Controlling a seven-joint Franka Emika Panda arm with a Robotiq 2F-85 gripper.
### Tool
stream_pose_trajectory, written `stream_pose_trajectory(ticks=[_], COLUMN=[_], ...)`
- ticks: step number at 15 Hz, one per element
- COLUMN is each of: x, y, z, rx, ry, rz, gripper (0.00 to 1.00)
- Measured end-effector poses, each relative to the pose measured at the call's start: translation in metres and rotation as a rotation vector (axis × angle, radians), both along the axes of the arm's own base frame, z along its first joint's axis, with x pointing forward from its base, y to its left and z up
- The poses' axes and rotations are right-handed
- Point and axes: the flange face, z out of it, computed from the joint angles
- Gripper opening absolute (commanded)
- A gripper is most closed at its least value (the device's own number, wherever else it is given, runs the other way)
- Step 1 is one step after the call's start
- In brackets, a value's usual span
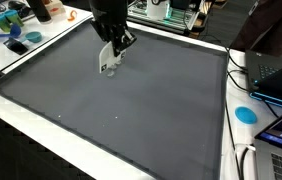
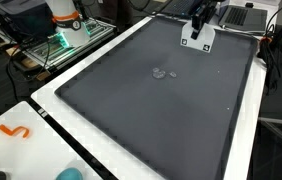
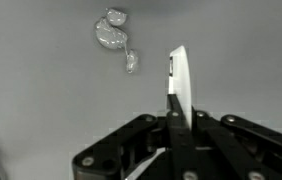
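My gripper (image 1: 112,50) is shut on a thin white flat piece (image 1: 108,66) and holds it well above a large dark grey mat (image 1: 131,110). In the wrist view the white piece (image 3: 179,78) stands edge-on between the black fingers (image 3: 178,113). A small clear, glassy-looking lump (image 3: 114,33) lies on the mat ahead of the gripper, apart from it. In an exterior view the gripper (image 2: 199,20) with the white piece (image 2: 198,38) is near the mat's far end, and the clear lump (image 2: 162,72) lies toward the mat's middle (image 2: 171,110).
White table border (image 1: 41,125) surrounds the mat. A laptop (image 1: 281,75) and a blue disc (image 1: 245,114) sit beside one edge, with cluttered items (image 1: 16,25) at a corner. An orange squiggle (image 2: 16,131) lies on a separate white table.
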Motion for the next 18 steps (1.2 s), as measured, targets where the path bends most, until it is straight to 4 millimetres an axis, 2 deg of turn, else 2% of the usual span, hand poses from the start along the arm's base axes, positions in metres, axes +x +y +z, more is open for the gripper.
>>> stream_pose_trajectory(ticks=[3,13,15,18], x=[0.002,0.002,0.001,-0.001], y=[-0.014,-0.015,-0.023,-0.048], z=[0.004,0.004,0.004,0.006], rx=[0.005,0.012,0.053,0.135], ry=[-0.004,0.002,0.026,0.086], rz=[-0.018,-0.015,-0.005,0.009], gripper=[0.04,0.01,0.01,0.01])
